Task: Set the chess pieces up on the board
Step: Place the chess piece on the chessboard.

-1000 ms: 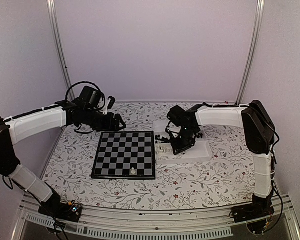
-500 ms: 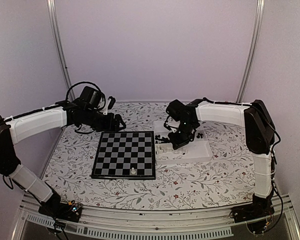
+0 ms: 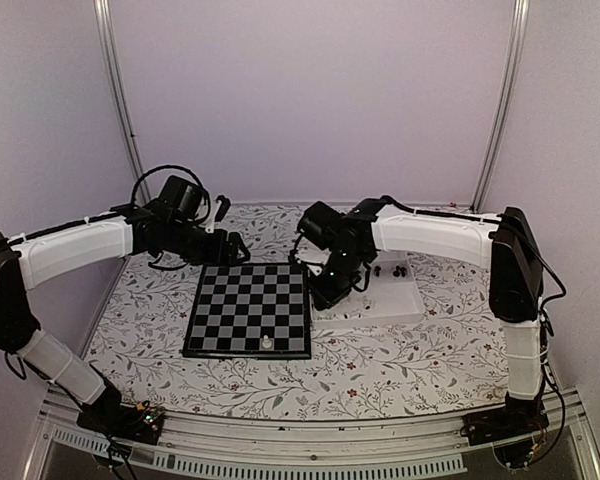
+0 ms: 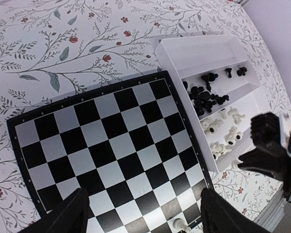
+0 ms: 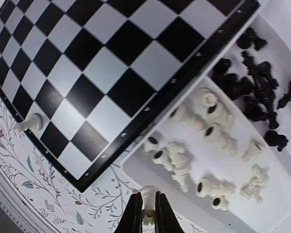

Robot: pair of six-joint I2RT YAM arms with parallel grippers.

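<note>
The board [image 3: 248, 310] lies flat left of centre, with one white piece [image 3: 268, 342] upright near its front edge. My right gripper [image 5: 146, 209] is shut on a white chess piece [image 5: 148, 196], held above the near-left corner of the tray beside the board [image 5: 111, 63]. In the top view that gripper [image 3: 323, 297] hangs between board and tray. My left gripper [image 3: 242, 248] hovers open over the board's far edge. Nothing is between its fingers [image 4: 68, 213], with the board [image 4: 111, 145] and the lone white piece [image 4: 180, 225] below.
A white two-compartment tray [image 3: 405, 305] sits right of the board. It holds black pieces [image 5: 254, 92] in the far compartment and white pieces [image 5: 203, 121] in the near one. The floral tablecloth [image 3: 380, 370] surrounds everything.
My right gripper has shut on a white piece in the tray, lifted it and moved left toward the board's right edge. The left arm has not moved.
</note>
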